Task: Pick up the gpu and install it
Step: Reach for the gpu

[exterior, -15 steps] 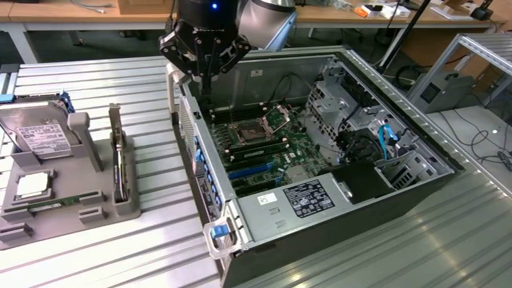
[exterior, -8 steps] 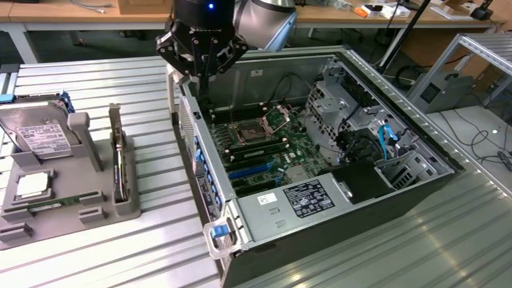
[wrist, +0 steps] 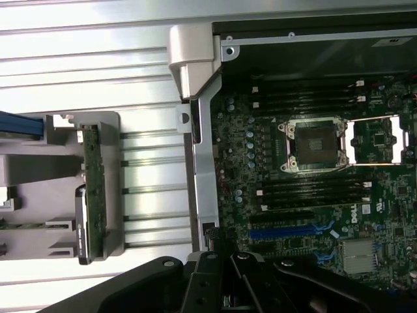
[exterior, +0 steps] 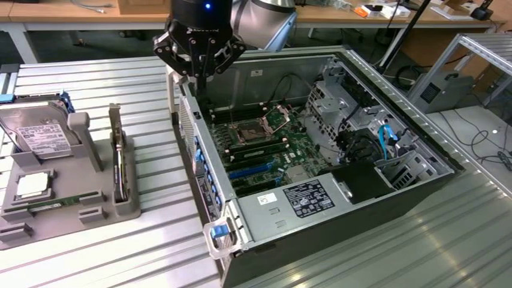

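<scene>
— Where's the gpu (exterior: 120, 157) (wrist: 93, 189)?
— On edge in the grey holder (exterior: 72, 210) on the desk (exterior: 144, 78), to the exterior view's left of the open computer case (exterior: 264, 219).
— And the hand (exterior: 200, 75) (wrist: 228, 287)?
— Fully closed, empty, above the case's far left corner, well apart from the gpu.

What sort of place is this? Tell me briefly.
Probably a robotics lab or test workshop: an opened computer case with its motherboard bare sits on a ribbed metal table, a grey holder beside it carries the gpu and a hard drive, and cluttered desks stand behind.
</scene>
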Controlling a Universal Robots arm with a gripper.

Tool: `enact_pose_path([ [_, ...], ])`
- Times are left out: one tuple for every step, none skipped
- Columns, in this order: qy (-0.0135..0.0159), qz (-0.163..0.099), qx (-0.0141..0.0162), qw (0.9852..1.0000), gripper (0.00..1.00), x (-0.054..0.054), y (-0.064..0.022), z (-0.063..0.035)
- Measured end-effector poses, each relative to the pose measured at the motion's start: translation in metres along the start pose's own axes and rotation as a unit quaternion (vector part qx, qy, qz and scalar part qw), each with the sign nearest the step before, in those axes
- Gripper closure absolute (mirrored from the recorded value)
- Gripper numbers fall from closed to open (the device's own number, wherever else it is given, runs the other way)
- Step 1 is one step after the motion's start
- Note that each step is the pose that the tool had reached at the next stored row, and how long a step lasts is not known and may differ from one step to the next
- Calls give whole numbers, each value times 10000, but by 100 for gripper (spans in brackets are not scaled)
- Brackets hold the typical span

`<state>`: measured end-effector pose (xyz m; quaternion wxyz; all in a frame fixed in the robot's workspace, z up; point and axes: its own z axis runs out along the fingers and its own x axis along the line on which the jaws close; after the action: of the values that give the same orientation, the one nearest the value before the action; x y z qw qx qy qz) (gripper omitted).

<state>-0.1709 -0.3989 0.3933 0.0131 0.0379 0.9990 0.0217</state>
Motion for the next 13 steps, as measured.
enact_pose_path([
  [0, 0, 0, 10000, 89, 5, 0, 0],
  [0, 0, 0, 10000, 89, 9, -1, 0],
  [0, -1, 0, 10000, 89, 11, -1, 0],
  [0, 0, 0, 10000, 89, 14, -1, -1],
  [0, 0, 0, 10000, 89, 17, -1, 0],
  [0, 0, 0, 10000, 89, 24, -2, -1],
  [0, 0, 0, 10000, 89, 30, -2, -1],
  [0, -1, 0, 10000, 89, 31, -2, -1],
  [0, 0, 0, 10000, 89, 34, -3, -1],
  [0, 0, 0, 10000, 89, 40, -3, -1],
  [0, 0, 0, 10000, 89, 46, -4, -1],
  [0, 0, 0, 10000, 89, 56, -4, -2],
  [0, 0, 0, 10000, 89, 61, -5, -2],
])
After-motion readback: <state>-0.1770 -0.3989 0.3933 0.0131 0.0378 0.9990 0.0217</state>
